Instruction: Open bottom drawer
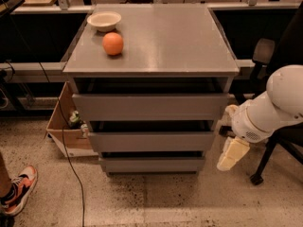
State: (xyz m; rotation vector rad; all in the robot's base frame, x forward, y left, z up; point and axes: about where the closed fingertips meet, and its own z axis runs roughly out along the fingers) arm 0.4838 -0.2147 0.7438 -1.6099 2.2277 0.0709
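The bottom drawer (pixel 151 164) is the slimmest grey flat front, lowest of three in the grey cabinet (pixel 151 37), and it is closed. Above it are the mid-sized front (pixel 151 141) and the tallest front (pixel 150 107). My gripper (pixel 232 154) hangs from the white arm (pixel 272 108) just right of the cabinet, level with the bottom drawer and apart from it, pointing down toward the floor.
An orange (pixel 113 43) and a white bowl (pixel 104 21) sit on the cabinet top. A cardboard box (pixel 64 131) stands at the cabinet's left. A black office chair (pixel 270 145) is behind my arm. A person's shoe (pixel 20 189) and a cable (pixel 71 174) are on the floor at left.
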